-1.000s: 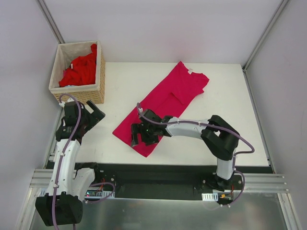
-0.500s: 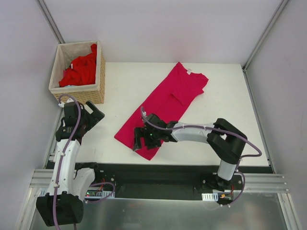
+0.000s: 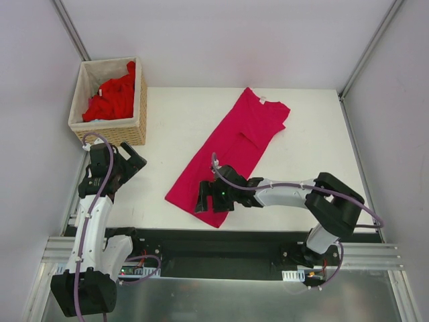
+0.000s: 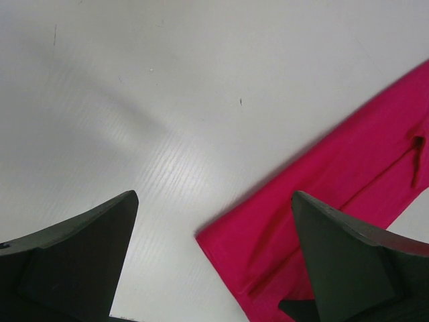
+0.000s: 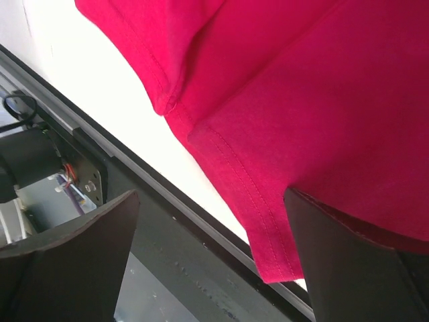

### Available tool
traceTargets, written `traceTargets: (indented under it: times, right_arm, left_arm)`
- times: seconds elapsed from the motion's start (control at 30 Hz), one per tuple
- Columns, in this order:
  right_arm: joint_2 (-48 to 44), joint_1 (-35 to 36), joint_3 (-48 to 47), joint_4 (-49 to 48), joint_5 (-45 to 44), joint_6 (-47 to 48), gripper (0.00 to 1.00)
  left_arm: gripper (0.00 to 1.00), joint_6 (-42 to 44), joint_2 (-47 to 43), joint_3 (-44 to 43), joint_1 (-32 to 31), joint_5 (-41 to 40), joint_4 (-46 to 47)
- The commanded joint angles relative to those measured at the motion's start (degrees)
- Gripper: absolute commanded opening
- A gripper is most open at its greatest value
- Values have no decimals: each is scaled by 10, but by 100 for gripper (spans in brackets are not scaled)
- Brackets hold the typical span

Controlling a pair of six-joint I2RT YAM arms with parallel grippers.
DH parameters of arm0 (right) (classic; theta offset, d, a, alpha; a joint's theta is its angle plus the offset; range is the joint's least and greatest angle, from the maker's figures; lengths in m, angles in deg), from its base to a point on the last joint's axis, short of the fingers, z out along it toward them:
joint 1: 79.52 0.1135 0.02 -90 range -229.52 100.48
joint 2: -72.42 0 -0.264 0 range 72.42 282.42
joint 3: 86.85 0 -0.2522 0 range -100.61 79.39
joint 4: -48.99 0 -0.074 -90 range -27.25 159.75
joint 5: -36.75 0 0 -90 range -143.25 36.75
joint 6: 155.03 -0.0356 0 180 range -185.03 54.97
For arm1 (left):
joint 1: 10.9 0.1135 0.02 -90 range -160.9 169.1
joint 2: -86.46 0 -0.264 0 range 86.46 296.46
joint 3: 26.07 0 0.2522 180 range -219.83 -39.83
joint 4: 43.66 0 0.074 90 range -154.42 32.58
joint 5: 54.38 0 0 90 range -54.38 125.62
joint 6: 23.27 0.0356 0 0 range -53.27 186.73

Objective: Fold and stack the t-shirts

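Note:
A magenta-crimson t-shirt (image 3: 238, 141), folded lengthwise into a long strip, lies diagonally on the white table (image 3: 174, 114), its white neck label (image 3: 265, 100) at the far end. My right gripper (image 3: 213, 199) is low over the shirt's near hem, jaws wide open. In the right wrist view (image 5: 211, 194) one finger (image 5: 348, 255) rests on the cloth (image 5: 322, 87), and the hem corner reaches the table's front edge. My left gripper (image 3: 129, 161) is open and empty over bare table; its view (image 4: 214, 194) shows the shirt's near left corner (image 4: 348, 181). Brighter red shirts (image 3: 110, 97) fill the basket.
The woven wicker basket (image 3: 141, 107) stands at the table's far left corner, just beyond my left gripper. A black rail (image 5: 154, 201) runs along the table's front edge, right below the shirt's hem. Grey walls and frame posts enclose the table.
My right gripper has moved right and toward the front edge, and the shirt's near end has slid with it. The left arm has not moved.

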Motion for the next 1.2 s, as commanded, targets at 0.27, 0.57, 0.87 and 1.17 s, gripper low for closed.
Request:
traceTargets:
  times: [0.27, 0.57, 0.87, 1.17]
  right_arm:
    - [-19, -83, 190, 119, -83, -25, 96]
    - [-52, -169, 238, 106, -89, -7, 96]
    - [-125, -272, 269, 122, -63, 40, 96]
    - [-289, -272, 221, 260, -80, 54, 96]
  left_arm:
    - [99, 4, 4, -8, 8, 14, 12]
    - [99, 4, 7, -9, 8, 18, 13]
    - [99, 4, 3, -7, 7, 19, 14]
    - [99, -5, 2, -3, 7, 55, 18]
